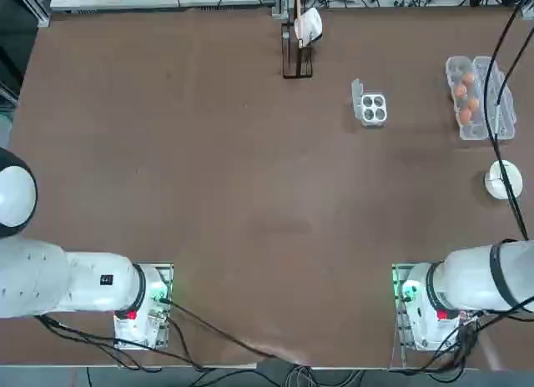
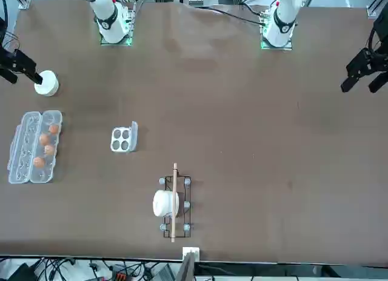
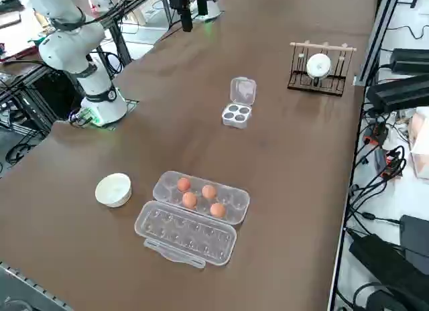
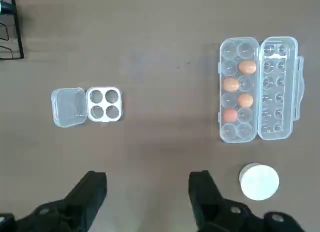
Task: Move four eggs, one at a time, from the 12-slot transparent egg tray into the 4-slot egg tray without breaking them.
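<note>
Hanging high above the bare brown tabletop, the right gripper points straight down with its two dark fingers spread wide and nothing between them, well short of either carton.

Reading the wrist view from left to right: the small square clear plastic 4-slot egg tray sits with its lid flap folded open beside it, and all four round cups are empty. Well apart from it lies the long clear plastic 12-slot transparent egg tray, its hinged lid laid flat alongside. The four small orange-brown oval eggs sit in the middle of the cup half, staggered between the two rows, with the end cups vacant. Just beyond one end of that carton stands a round white bowl.

The eggs are likely light, smooth and brittle, so a gentle pinch across the narrow waist of each, taken from straight above, seems safest; too firm a squeeze could crack a shell, too loose a one could let it slip. The thin carton may shift or lift with an egg.

No egg has been moved yet. In the side view the arm stands folded near its base.
</note>
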Controlling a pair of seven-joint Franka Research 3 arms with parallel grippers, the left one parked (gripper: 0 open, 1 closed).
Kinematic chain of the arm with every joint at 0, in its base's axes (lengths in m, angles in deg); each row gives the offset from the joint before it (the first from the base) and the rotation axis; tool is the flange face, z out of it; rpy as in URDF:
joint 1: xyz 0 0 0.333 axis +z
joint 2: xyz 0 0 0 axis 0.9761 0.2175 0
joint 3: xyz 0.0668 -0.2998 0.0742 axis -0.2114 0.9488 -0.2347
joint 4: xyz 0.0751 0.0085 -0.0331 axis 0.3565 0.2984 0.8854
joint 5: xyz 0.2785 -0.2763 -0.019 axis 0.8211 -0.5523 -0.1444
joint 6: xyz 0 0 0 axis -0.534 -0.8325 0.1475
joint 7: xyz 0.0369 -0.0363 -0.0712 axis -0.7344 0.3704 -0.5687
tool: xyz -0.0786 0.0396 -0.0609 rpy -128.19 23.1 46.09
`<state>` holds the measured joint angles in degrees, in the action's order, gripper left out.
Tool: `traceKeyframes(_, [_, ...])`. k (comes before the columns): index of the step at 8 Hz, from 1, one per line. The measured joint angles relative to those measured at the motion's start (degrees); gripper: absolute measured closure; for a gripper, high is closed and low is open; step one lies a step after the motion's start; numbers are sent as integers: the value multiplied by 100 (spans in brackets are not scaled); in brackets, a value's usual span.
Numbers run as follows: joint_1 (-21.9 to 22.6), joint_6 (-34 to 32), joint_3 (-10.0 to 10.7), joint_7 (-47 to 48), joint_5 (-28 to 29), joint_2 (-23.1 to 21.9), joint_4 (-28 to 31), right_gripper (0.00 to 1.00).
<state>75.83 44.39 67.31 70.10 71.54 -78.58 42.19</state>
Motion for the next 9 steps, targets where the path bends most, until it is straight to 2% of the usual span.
traceKeyframes(3, [-4, 1, 0, 220, 34, 1, -21, 0])
traceKeyframes(9, [-297, 90, 42, 1514, 27, 187, -18, 0])
